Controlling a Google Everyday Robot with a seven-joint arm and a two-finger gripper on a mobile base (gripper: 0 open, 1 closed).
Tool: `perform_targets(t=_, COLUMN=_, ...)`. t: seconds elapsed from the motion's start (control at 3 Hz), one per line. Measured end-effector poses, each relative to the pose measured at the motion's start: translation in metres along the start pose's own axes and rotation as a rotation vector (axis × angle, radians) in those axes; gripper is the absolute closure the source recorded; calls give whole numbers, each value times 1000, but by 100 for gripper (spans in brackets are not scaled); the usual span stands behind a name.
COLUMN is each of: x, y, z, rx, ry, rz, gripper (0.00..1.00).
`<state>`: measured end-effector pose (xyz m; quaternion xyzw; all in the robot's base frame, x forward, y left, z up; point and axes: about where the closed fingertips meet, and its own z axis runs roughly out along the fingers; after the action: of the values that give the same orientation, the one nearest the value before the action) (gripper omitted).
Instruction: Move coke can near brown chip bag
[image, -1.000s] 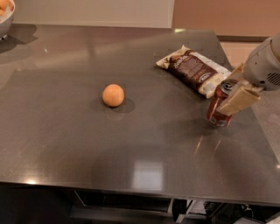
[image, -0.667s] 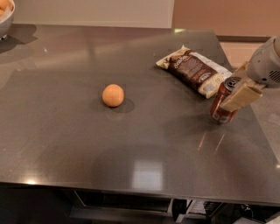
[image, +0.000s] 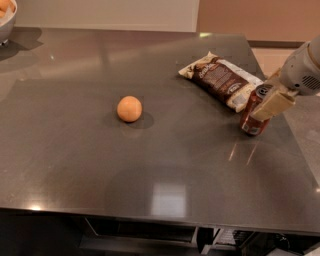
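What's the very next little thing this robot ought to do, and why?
Probably ease the coke can down to stand flat where it is. The claw, at the right of the table, grips it leaning slightly, already beside the brown chip bag, so no more carrying seems needed.

Glossy smooth table (image: 165, 165), shiny metal coke can (image: 251, 120), matt plastic claw (image: 265, 102) gripping it

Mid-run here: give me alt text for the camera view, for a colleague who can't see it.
The gripper, at the right edge of the table, is at the coke can, which stands beside the near end of the brown chip bag. An orange lies alone left of the middle, and a bowl shows at the far left corner.
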<state>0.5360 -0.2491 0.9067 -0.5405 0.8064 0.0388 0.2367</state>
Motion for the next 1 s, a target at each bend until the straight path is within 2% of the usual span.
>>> perform_targets(t=0.33, x=1, y=-10, z=5, rx=-14, ry=6, rz=17, gripper=82)
perform_targets(t=1.0, x=7, y=-23, z=15, rx=-58, ry=-2, rz=51, gripper=35)
